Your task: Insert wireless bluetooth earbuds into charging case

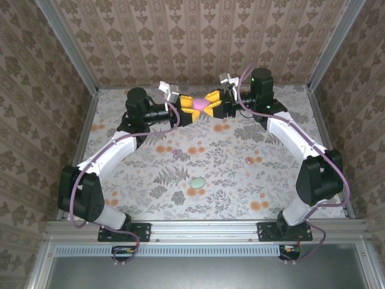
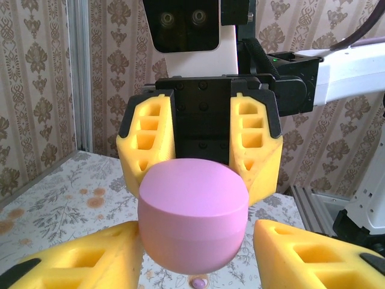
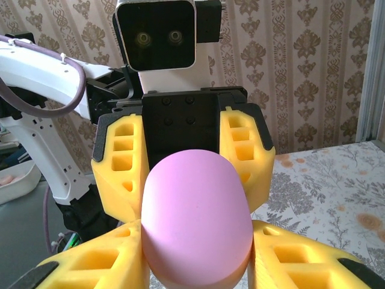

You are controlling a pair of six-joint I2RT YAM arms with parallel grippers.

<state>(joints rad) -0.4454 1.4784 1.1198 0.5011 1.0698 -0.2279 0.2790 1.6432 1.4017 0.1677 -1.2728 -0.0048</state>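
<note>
One earbud (image 1: 248, 160) lies on the bench (image 1: 289, 198) toward the right and a second earbud (image 1: 175, 153) toward the left. Both are well apart from the pink case (image 1: 198, 104), which is raised at the far middle. The right fingers (image 3: 90, 265) clamp this case. The left fingers (image 2: 78, 259) stand around it, but whether they grip I cannot tell.

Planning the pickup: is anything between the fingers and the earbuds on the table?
Yes, the pink case. The right fingers grip it at the far middle and the left fingers flank it, so both are occupied. The earbuds lie apart on the table, with nothing visible covering them.
</note>
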